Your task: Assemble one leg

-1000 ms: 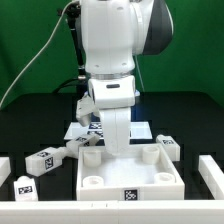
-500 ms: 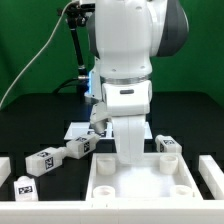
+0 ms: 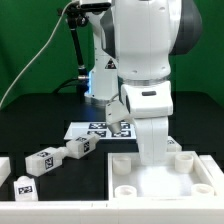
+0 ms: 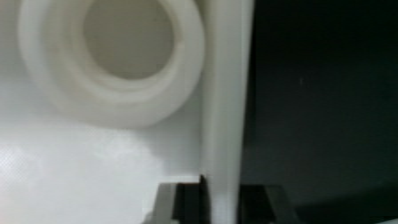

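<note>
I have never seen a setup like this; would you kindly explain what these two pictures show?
The big white machine is a robot arm; the gripper, its two-fingered grasping part, sits at its tip. The exterior view comes from a camera off the arm; the wrist view looks along the gripper from a camera on the wrist. On the black table are four short white legs with square tags, a flat marker board, and a wide white panel with round corner holes. The gripper is closed on the panel's raised edge; no leg is held.
</note>
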Controlling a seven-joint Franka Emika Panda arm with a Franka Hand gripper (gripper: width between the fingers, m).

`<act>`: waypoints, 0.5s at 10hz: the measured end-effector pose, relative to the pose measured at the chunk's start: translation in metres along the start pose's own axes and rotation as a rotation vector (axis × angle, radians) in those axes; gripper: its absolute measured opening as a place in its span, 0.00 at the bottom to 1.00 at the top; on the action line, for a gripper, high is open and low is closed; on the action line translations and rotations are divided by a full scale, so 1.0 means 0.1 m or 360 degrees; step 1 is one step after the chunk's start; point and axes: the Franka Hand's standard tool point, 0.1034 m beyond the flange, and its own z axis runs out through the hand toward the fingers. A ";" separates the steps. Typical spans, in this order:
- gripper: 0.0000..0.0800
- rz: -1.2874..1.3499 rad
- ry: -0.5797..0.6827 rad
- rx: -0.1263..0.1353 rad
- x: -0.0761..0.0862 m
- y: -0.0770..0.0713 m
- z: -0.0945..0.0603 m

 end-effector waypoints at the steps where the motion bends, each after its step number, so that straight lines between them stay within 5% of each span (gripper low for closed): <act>1: 0.06 -0.0016 -0.0001 0.0014 -0.03 -0.01 0.00; 3: 0.06 -0.0007 -0.0001 0.0014 -0.03 -0.01 0.00; 5: 0.46 -0.0006 -0.0001 0.0013 -0.03 -0.01 0.00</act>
